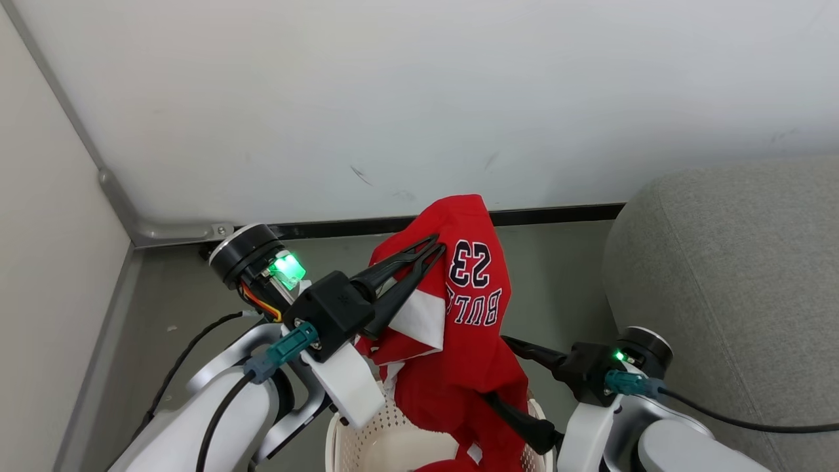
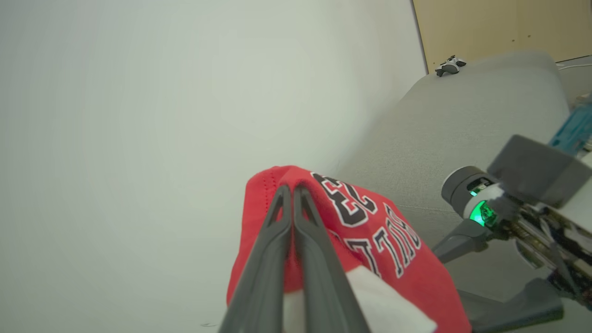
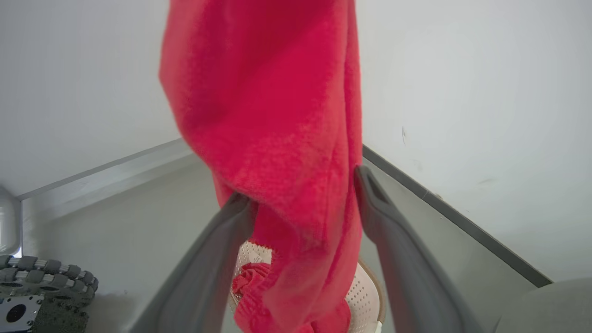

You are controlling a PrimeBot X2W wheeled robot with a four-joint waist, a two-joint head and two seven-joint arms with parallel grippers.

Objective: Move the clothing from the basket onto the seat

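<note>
- White wall (image 1: 393,98) and grey floor (image 1: 564,275) sit behind. The grey sofa (image 1: 721,262) is at 3 o'clock from the basket (image 1: 367,439).
- Left gripper (image 1: 434,244) is squeezed tight on the top of the red jersey (image 1: 452,367) and holds it up.
- From that pinch the jersey hangs toward 6 o'clock, and its bottom end dips into the basket.
- Right gripper (image 1: 496,367) is wide apart, with one finger on each side of the hanging cloth, not squeezing.
- I think the small pinch could slip, and the jersey would fall back.
- The low end could also catch the rim and tip the basket on the way to 3 o'clock.
</note>
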